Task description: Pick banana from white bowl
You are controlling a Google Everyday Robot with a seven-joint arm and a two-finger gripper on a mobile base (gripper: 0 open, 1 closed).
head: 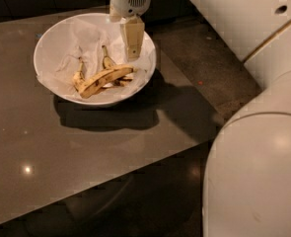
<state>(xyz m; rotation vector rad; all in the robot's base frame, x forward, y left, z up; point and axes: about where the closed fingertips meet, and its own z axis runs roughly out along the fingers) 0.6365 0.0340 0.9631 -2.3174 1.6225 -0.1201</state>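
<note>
The white bowl (51,41) stands at the far left of the dark table, lined with crumpled white paper. In it lies the banana (105,78), long, curved, yellow with dark speckles, running left to right. Two shorter, browner bananas (107,60) with dark stems lie behind and beside it. My gripper (132,56) hangs over the bowl's right side, pointing down, its tip just above and behind the banana's right end. It holds nothing that I can see.
The dark glossy table (86,152) reaches toward me, with its right edge near the bowl. Dark floor (209,78) lies to the right. My white arm and body (258,132) fill the right side.
</note>
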